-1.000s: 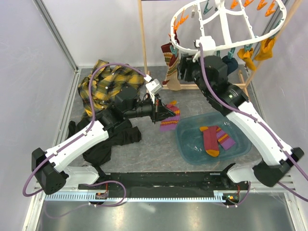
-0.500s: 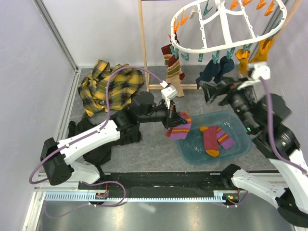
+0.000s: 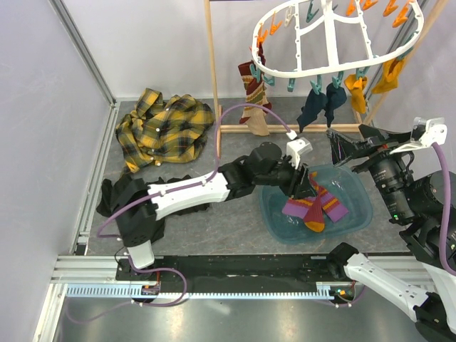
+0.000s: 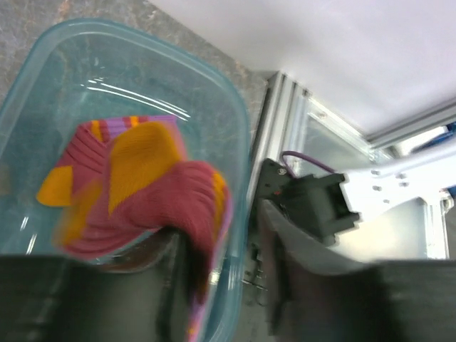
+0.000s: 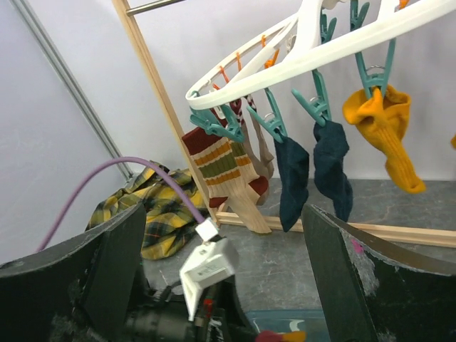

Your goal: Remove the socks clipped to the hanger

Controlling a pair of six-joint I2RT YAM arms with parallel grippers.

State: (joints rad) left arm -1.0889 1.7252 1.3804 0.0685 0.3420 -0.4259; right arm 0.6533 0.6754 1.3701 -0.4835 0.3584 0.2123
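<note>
The left arm reaches low across the table (image 3: 235,224) from its base at 7 o'clock, elbow down and forearm running toward 3 o'clock. This puts the left end effector (image 3: 305,182) above the back part of the clear blue bin (image 3: 358,187) at 4 o'clock. A maroon sock with orange and purple stripes (image 3: 299,207) hangs from it into the bin, over a second striped sock (image 3: 326,206) lying on the bin floor. In the left wrist view the fingers (image 4: 303,285) stand apart, with the blurred sock draped against one of them.

The right arm is raised high at 3 o'clock, its wrist level and aimed toward 10 o'clock. The right end effector (image 3: 354,144) is spread wide, empty, and well short of the hanger (image 5: 335,48).

The hanger sits at 1 o'clock, beside the wooden stand (image 3: 211,64). Clipped under its rim are:
- a maroon striped sock (image 5: 222,165)
- a beige sock (image 3: 256,120)
- two navy socks (image 3: 320,104)
- a mustard sock (image 5: 385,125)
- another mustard sock (image 3: 394,71), farther toward 2 o'clock

A yellow plaid shirt (image 3: 160,128) lies at 10 o'clock.
</note>
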